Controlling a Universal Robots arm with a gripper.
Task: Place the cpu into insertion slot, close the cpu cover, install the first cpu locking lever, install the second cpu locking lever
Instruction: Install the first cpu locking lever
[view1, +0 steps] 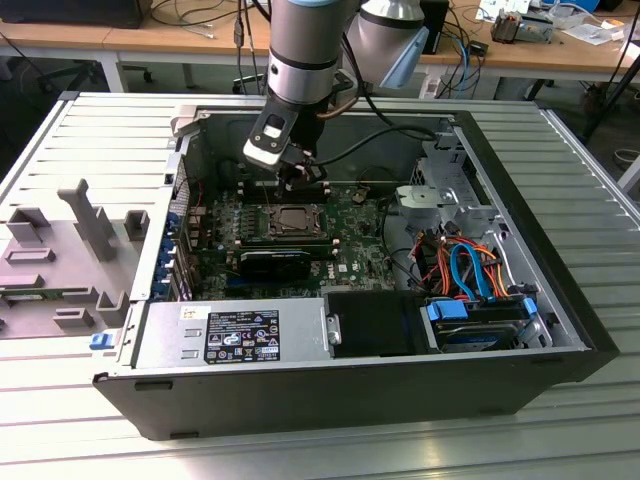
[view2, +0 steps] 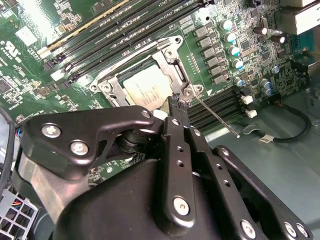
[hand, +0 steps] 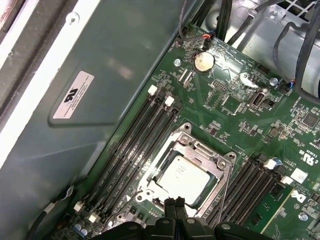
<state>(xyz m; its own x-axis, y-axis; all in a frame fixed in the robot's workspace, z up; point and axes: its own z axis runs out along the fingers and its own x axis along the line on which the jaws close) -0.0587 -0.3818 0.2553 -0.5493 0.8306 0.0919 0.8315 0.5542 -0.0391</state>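
One arm (view1: 300, 50) is reaching down into the open case (view1: 300, 390), which is lying on its side on the slatted bench (view1: 100, 130). Its gripper (view1: 298, 183) is hanging just above the board (view1: 350, 225), at the far edge of the slot (view1: 268, 222) as the exterior view sees it.

Both wrist views are showing the cpu (view2: 147, 89) (hand: 182, 179) sitting flat in the slot, its pale metal top facing up. The cover (view2: 172, 62) (hand: 202, 146) is lying down around it, so the chip is showing through the square window.

In both wrist views the fingers (view2: 173, 106) (hand: 170, 204) are pressing together, tip against tip, and nothing is showing between them. The gripper (view2: 177, 102) (hand: 175, 202) is hovering at the slot's rim, right at one edge of the cpu; whether the tips are touching the metal I cannot tell.

A thin lever (view2: 215, 117) (hand: 226, 187) is sticking out from the slot's corner beside the tips, slanting away across the board and over the memory slots on that side. More memory slots (view2: 125, 30) (hand: 135, 145) are running along the slot's opposite side.

In the exterior view, a power supply (view1: 230, 335) is sitting along the near wall of the case, and orange and blue cables (view1: 470, 270) are bunching at the exterior view's right.
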